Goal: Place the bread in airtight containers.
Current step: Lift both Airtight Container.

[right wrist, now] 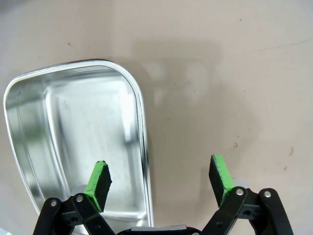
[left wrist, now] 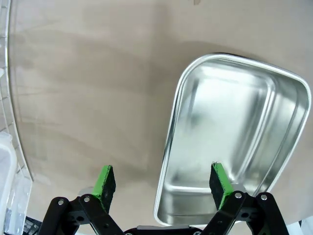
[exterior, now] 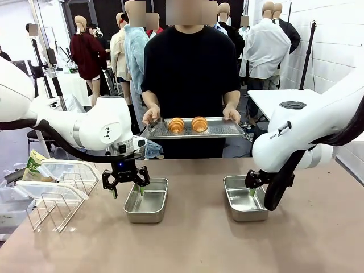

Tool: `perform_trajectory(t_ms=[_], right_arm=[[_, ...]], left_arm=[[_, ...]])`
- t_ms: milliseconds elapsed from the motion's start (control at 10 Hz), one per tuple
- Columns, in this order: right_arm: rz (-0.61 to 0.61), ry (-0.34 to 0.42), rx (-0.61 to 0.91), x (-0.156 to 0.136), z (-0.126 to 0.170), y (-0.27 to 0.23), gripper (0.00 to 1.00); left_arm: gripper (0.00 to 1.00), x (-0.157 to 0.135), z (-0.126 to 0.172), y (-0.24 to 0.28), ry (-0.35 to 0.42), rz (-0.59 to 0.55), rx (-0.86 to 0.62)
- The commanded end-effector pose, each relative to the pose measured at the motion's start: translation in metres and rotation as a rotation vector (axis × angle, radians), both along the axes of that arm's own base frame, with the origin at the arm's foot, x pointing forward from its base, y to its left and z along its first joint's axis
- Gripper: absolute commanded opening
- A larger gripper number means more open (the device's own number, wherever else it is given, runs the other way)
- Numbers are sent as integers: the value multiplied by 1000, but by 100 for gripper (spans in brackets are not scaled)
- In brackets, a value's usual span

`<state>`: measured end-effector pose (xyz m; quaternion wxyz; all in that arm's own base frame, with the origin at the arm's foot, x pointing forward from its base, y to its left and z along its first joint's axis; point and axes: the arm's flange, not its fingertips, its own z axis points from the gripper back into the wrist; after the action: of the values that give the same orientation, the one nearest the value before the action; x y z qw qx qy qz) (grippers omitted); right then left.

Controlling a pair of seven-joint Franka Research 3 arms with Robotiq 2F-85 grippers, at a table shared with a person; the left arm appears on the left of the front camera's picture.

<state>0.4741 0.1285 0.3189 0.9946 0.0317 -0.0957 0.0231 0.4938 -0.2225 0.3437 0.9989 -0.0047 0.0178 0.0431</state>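
1. The robot's left hand [exterior: 127,192] [left wrist: 161,178] hangs low over the left steel pan [exterior: 149,206] [left wrist: 234,132], fingers spread wide and gripping nothing. One green pad is above the pan's inside, the other above bare worktop [exterior: 193,244] beside its long rim
2. The robot's right hand [exterior: 253,190] [right wrist: 159,171] is spread just as wide and is also empty. It straddles the long rim of the right steel pan [exterior: 244,203] [right wrist: 73,142], one pad over the inside and one over the worktop
3. Both pans stand uncovered and empty on the worktop, well apart
4. The bread, two golden rolls [exterior: 176,124], lies side by side on a perforated metal tray [exterior: 223,129]. The person's hands [exterior: 151,115] hold the tray by its ends at the far side, above the worktop's edge
5. Two clear white-rimmed lids [exterior: 67,169] sit on wire racks [exterior: 57,215] at the worktop's left end
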Motion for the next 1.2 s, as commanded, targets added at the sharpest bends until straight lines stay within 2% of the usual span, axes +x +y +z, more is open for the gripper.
perform_trajectory(t_ms=[0,400,500,600,1000,1100], right_arm=[[-28,12,-28,7,-3,7,100],[-39,25,-25,14,-11,10,100],[-26,35,-27,14,-13,10,96],[-44,56,-30,15,-14,9,78],[-57,52,-36,15,-13,8,6],[-58,52,-36,15,-13,9,0]], left_arm=[[100,8,-11,-5,-19,0,-1],[100,8,-20,-6,-51,-31,12],[100,7,-20,-6,-62,-50,-3],[82,6,-20,-6,-26,-75,-17],[7,7,-21,-4,-24,-69,-15],[0,7,-21,-4,-24,-69,-11]])
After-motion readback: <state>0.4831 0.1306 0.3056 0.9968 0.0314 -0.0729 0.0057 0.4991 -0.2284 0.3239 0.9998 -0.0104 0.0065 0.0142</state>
